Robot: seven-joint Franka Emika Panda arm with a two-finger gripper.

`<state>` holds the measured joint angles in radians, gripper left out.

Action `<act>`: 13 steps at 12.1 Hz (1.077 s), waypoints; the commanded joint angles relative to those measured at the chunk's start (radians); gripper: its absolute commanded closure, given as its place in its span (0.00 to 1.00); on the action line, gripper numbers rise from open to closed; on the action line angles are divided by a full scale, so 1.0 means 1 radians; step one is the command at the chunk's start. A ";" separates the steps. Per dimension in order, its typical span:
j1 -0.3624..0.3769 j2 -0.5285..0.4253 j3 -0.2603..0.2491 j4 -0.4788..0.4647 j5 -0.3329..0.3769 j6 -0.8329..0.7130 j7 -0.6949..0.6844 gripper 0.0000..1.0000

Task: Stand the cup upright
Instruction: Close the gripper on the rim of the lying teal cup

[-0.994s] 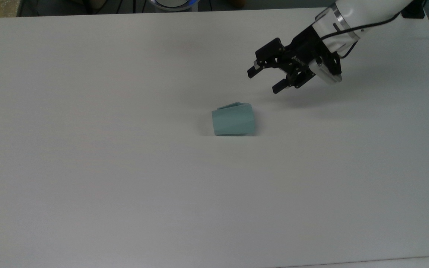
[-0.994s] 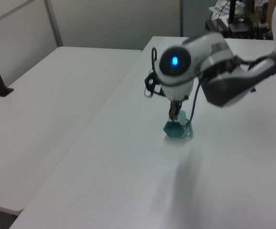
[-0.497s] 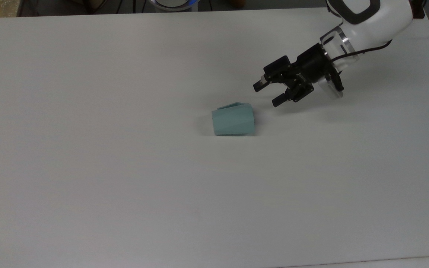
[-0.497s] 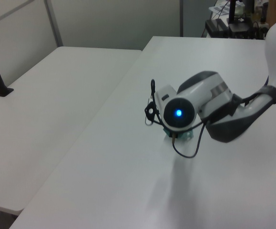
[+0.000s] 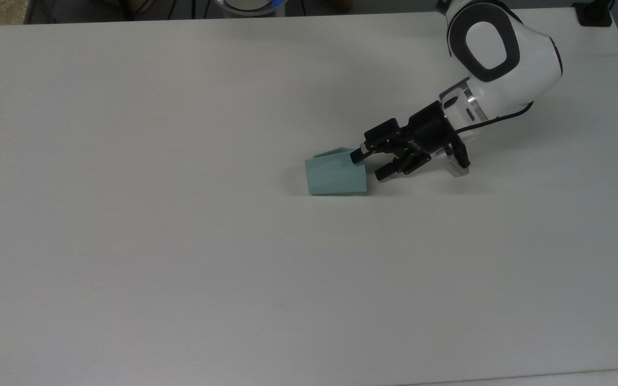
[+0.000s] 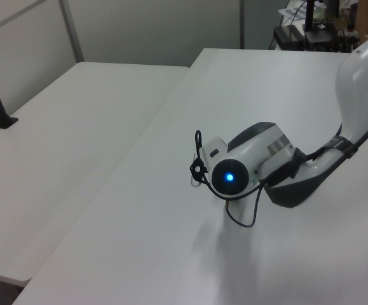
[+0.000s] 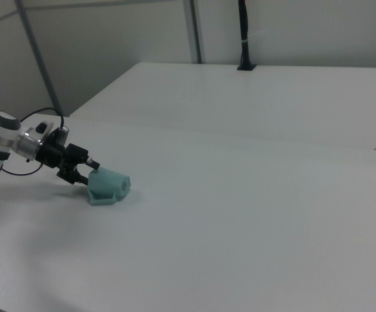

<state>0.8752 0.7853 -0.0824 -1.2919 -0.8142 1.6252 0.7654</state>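
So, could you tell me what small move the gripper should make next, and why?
Probably ease a little further toward the top view's left, then close. The cup lies on its side on the table, and the open gripper is level with its wide end: one fingertip already overlaps the rim's upper edge, the other sits just short of it.

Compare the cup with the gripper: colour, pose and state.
The cup is pale teal with flat facets; the gripper is black. The cup lies on its side on the white table; the gripper reaches in low and slanted down from the top view's right. The cup is not gripped; the gripper's fingers are spread open at its wider end. Both sit low over the table.
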 commanded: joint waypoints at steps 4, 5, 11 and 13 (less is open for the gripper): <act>-0.025 -0.017 0.003 -0.032 -0.034 0.016 -0.012 0.00; -0.027 -0.017 0.003 -0.046 -0.034 0.016 -0.012 0.03; -0.038 -0.017 0.001 -0.061 -0.043 0.016 -0.040 1.00; -0.038 -0.017 0.001 -0.069 -0.042 0.010 -0.087 1.00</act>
<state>0.8499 0.7605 -0.0949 -1.3256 -0.8775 1.5985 0.7035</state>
